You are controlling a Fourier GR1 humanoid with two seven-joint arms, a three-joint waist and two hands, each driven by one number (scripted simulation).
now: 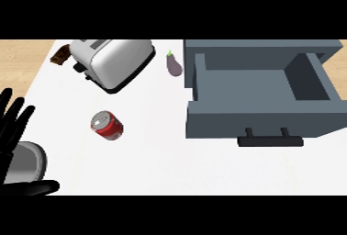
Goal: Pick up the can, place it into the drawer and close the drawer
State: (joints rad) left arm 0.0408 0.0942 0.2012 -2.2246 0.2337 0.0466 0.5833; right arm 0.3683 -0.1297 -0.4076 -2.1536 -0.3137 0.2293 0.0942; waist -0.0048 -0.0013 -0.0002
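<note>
Only the left robot hand (pixel 15 124) showed, resting open-fingered at the left edge, with the red soda can (pixel 107 125) lying just to its right on the white tabletop (pixel 156 160), well left of the open drawer (pixel 261 98).

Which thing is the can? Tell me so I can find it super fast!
Start at the big grey drawer standing open on the right of the white counter. Look left, past the bare middle, below the silver toaster. The can is small, red with a silver top, the only red thing there.
</note>
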